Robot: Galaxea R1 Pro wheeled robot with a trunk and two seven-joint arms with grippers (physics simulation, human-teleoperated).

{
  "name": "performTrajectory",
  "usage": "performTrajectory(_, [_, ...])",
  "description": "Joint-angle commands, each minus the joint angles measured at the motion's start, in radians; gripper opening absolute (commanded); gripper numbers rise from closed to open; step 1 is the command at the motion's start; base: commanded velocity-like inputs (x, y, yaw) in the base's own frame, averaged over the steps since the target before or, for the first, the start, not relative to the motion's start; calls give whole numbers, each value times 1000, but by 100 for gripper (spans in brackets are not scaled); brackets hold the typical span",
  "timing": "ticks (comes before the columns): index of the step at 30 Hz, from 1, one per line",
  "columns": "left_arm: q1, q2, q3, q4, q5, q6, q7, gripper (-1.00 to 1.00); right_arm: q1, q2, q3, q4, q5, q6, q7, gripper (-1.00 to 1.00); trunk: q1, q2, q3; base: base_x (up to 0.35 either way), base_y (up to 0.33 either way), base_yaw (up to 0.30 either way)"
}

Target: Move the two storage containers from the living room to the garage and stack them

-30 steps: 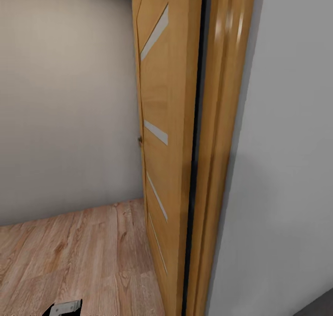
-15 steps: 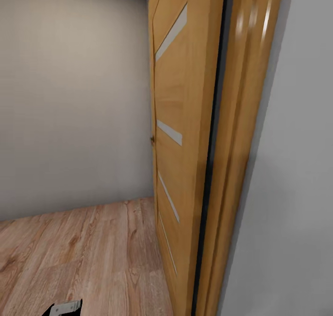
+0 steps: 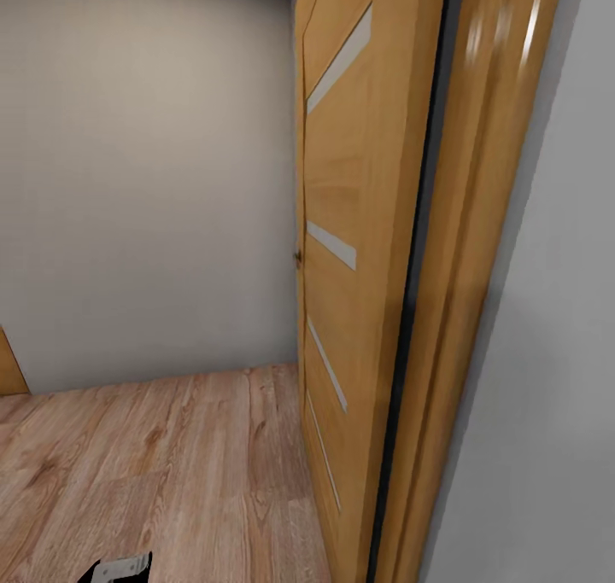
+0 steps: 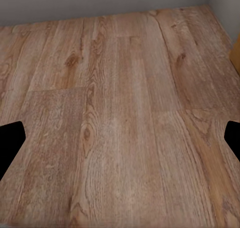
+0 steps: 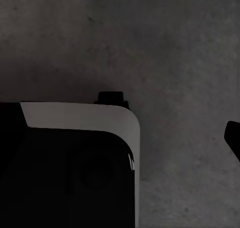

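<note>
Beside a pale grey wall [image 3: 137, 182], an orange wooden door [image 3: 350, 250] with slanted pale panes stands open over light wood-plank floor [image 4: 120, 118]. Dark grey rough concrete floor [image 5: 170, 53] lies under the right arm. Left gripper [image 4: 120, 140] fingertips spread wide, holding nothing; right gripper's state cannot be judged.

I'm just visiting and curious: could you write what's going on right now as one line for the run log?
stage: in transit, at a doorway | ahead: open wooden door, wood-plank floor | left gripper: open, empty | right gripper: over dark concrete floor | containers: none seen

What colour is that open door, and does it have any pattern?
The door is honey-orange wood with slanted pale inlaid strips, clearest in the head view.
</note>
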Motion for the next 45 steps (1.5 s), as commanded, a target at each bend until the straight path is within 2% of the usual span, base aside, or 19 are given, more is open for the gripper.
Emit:
performTrajectory(1, [-1, 0, 3, 1, 2, -3, -3, 100, 0, 0, -1, 0, 0, 0, 3, 100, 0, -1, -1, 0, 0, 17])
performTrajectory(27, [-1, 0, 3, 1, 2, -3, -3, 100, 0, 0, -1, 0, -1, 0, 3, 100, 0, -1, -1, -66, 0, 3])
performTrajectory(45, [-1, 0, 3, 1, 2, -3, -3, 100, 0, 0, -1, 0, 0, 0, 3, 100, 0, -1, -1, -1, 74, 0])
